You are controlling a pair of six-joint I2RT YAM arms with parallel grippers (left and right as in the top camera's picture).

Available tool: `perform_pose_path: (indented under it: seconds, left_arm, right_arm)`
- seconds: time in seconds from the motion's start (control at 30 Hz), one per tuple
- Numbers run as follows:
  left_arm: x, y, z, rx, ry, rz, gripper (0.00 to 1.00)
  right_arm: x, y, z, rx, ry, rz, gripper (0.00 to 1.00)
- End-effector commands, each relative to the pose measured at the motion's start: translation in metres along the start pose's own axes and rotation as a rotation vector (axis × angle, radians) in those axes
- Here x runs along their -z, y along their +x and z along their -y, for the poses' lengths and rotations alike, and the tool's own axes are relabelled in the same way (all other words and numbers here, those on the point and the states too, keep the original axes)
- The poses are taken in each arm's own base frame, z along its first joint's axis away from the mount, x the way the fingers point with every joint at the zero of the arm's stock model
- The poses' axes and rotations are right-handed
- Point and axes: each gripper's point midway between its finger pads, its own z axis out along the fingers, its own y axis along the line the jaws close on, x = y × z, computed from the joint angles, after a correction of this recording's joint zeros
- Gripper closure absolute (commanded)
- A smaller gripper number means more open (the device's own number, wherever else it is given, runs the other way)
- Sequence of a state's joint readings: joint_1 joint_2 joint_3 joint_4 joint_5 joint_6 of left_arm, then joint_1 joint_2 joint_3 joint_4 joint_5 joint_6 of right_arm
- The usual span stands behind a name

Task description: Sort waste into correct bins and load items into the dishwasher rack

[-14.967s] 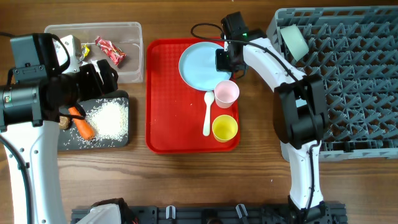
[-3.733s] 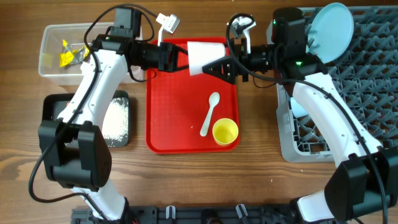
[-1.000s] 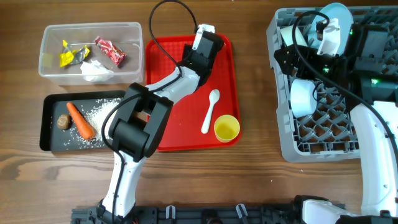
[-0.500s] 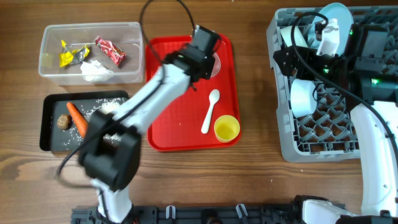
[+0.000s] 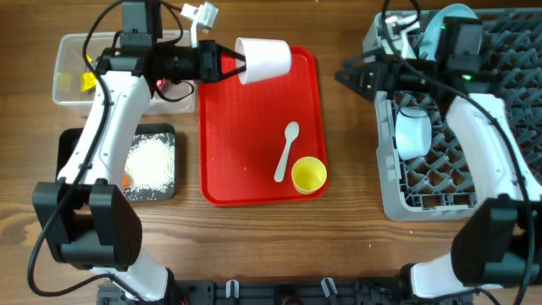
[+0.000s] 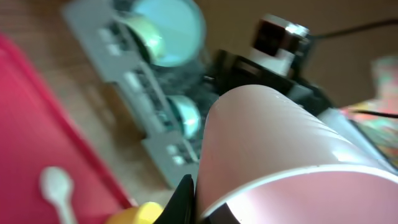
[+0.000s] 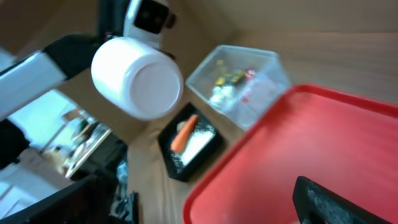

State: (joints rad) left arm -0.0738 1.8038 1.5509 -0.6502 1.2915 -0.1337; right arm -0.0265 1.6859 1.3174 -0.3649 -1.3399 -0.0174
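Left gripper (image 5: 230, 64) has swung back, clamped tight on pale pink plastic cup (image 5: 263, 59) over flat red tray (image 5: 254, 169); right gripper (image 5: 349, 74) gapes wide, empty, beside grey lattice crate (image 5: 474, 169) holding round pale blue plate (image 5: 439, 19); clear rectangular tub (image 5: 63, 51) holds yellow crinkled wrapper (image 5: 87, 80); shallow black tray (image 5: 68, 148) holds loose white rice (image 5: 152, 163)

White, tube-shaped left arm (image 5: 108, 110) and right arm (image 5: 484, 135), with fat black joints. Thin black cables (image 5: 35, 254) looping beside both. Black left gripper (image 5: 235, 61) and right gripper (image 5: 349, 72), pointy fingers. Tiny green light (image 5: 465, 77) near the right wrist.
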Motion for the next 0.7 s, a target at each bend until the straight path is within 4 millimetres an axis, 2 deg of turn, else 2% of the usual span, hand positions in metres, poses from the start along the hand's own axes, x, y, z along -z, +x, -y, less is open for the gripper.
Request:
perform_pose_path:
  seconds: [0.0,0.07,0.17,0.23,0.37,0.47,0.67]
  left_arm:
    - [-0.008,0.009,0.023,0.002,0.140,-0.050,0.96]
    - [-0.013,0.010,0.024,-0.001,0.138,-0.058,0.96]
    - [-0.014,0.011,0.024,-0.002,0.137,-0.060,0.96]
    - [-0.014,0.011,0.024,-0.002,0.137,-0.060,0.96]
    - [-0.014,0.011,0.024,-0.002,0.137,-0.060,0.96]
    - [-0.014,0.011,0.024,0.000,0.136,-0.061,0.96]
    - [-0.014,0.011,0.024,0.000,0.136,-0.061,0.96]
  right_arm:
    - [-0.030,-0.005,-0.023,-0.022,-0.120,-0.033,0.00]
    - [-0.046,-0.011,-0.024,-0.015,-0.088,-0.029,0.01]
    - [-0.059,-0.017,-0.032,0.013,-0.096,-0.023,0.00]
    - [-0.076,-0.019,-0.049,0.062,-0.144,-0.031,0.00]
    - [-0.095,-0.015,-0.068,0.119,-0.197,-0.048,0.02]
    - [-0.100,-0.015,-0.070,0.114,-0.192,-0.047,0.06]
    - [-0.100,-0.016,-0.071,0.118,-0.192,-0.044,0.26]
